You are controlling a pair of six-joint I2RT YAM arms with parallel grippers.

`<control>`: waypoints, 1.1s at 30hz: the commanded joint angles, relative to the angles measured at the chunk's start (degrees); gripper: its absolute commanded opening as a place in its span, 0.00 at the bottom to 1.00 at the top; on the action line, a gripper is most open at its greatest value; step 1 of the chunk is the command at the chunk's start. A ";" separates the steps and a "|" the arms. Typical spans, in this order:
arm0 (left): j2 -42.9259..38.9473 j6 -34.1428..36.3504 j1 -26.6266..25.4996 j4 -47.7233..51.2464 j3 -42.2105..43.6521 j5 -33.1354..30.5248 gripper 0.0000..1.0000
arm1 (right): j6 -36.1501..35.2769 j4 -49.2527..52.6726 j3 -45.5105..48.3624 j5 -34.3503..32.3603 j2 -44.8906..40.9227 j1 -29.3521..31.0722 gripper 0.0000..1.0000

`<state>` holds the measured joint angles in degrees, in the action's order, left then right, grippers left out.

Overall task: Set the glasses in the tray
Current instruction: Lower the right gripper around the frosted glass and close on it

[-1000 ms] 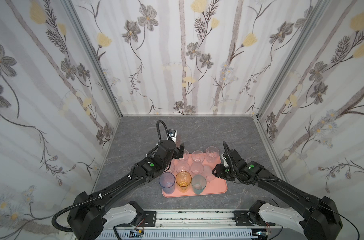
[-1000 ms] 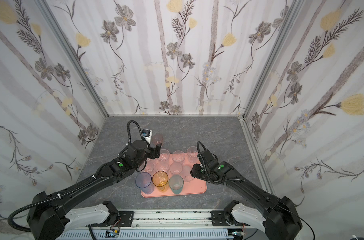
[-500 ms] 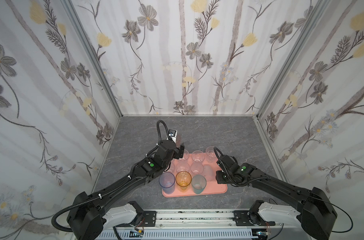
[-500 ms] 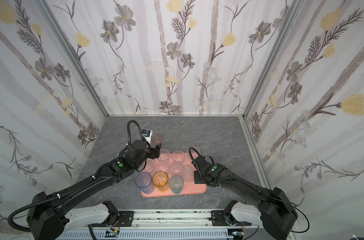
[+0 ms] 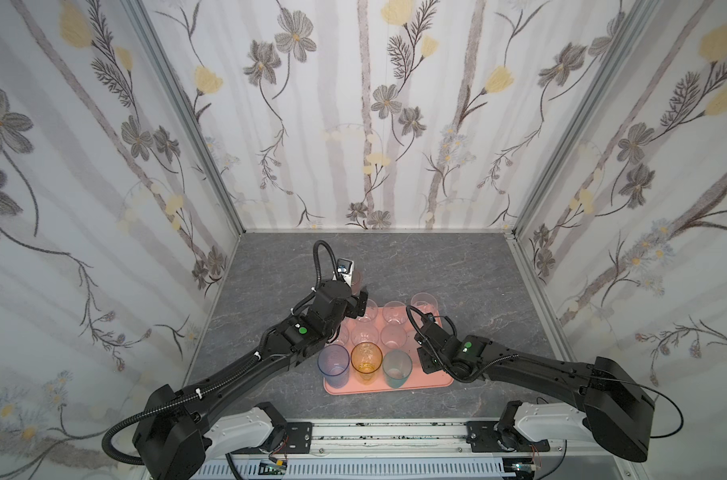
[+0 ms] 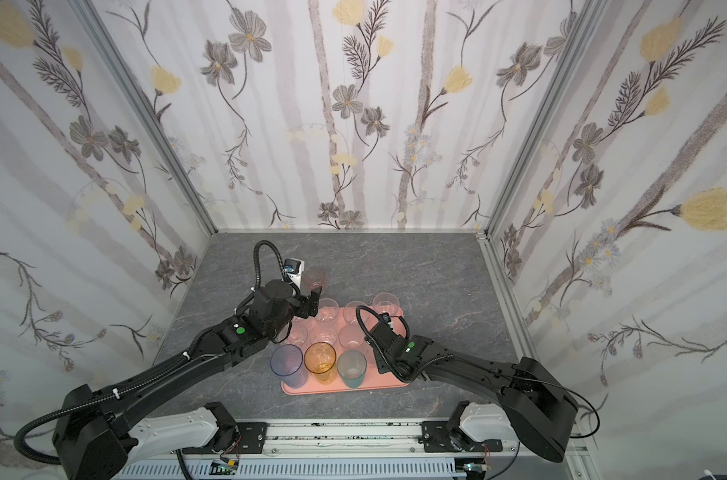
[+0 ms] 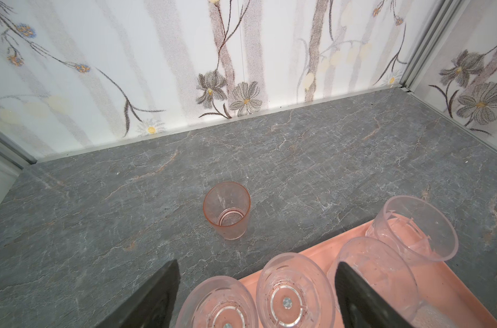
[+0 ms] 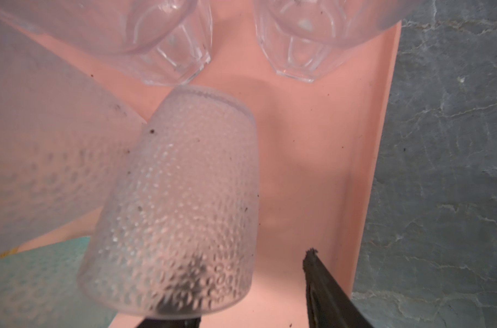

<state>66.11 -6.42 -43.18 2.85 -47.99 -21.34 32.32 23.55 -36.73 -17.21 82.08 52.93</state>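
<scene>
The salmon tray point(image 5: 434, 380) holds blue point(image 5: 333, 362), amber point(image 5: 366, 358) and teal point(image 5: 397, 365) glasses in front, with several clear ones behind. A short pink glass point(image 7: 227, 211) stands alone on the table past the tray's far left corner, also seen in a top view point(image 6: 314, 279). My left gripper point(image 7: 258, 275) hangs open over the clear glasses at that corner, holding nothing. My right gripper point(image 8: 250, 264) is open low over the tray point(image 8: 312, 170). A dimpled clear glass point(image 8: 184, 198) lies on its side against one finger, clear of the other finger point(image 8: 326, 289).
Grey stone tabletop point(image 5: 436, 266) enclosed by floral walls on three sides. Both arms reach in from the front rail and meet over the tray. Bare table lies behind and to the right of the tray.
The right arm has moved left, further in over the tray. The left arm has barely shifted. Both grippers keep the same opening.
</scene>
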 commanded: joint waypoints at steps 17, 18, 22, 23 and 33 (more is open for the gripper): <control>0.59 -0.32 0.02 -1.36 -0.44 0.15 0.88 | -5.16 -24.11 9.82 -5.84 -5.19 0.86 0.48; 0.69 -0.34 0.02 -1.36 -0.52 0.33 0.88 | -5.33 -24.98 10.09 -5.91 -4.87 0.85 0.47; 0.70 -0.18 0.02 -1.36 -0.70 0.39 0.88 | -5.43 -27.01 10.08 -5.38 -3.65 0.82 0.42; 0.69 -0.09 0.00 -1.36 -0.64 0.23 0.88 | -5.47 -27.15 10.01 -5.38 -3.52 0.86 0.39; -0.32 -0.57 0.02 -1.36 0.08 0.12 0.88 | -6.04 -23.19 9.75 -6.71 -6.76 0.86 0.13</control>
<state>66.26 -6.37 -43.18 2.85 -48.07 -20.78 26.50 0.25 -26.63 -22.22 76.29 53.71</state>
